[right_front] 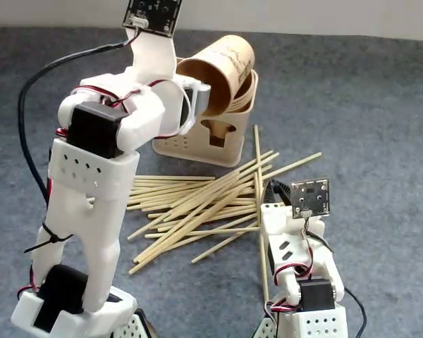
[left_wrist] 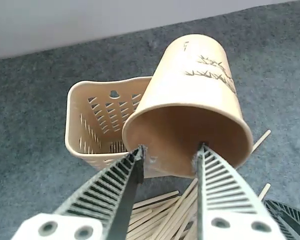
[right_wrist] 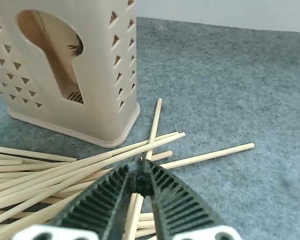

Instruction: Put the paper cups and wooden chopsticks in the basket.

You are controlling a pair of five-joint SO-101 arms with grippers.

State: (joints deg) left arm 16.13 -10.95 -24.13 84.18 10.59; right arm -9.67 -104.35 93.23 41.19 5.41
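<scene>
- One paper cup has the part-open left gripper at its mouth. It is tilted and resting on top of the basket.
- Second cup sits inside the basket, seen through the side cutout.
- Wooden chopsticks lie in a loose pile on the grey mat, just beside the basket.
- Right gripper is low over the pile, tips pinched together. Cannot tell if a stick is caught.

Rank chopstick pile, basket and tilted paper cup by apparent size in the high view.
1. chopstick pile: widest spread.
2-3. basket and paper cup: close; cup nearer the camera, so unranked.
</scene>
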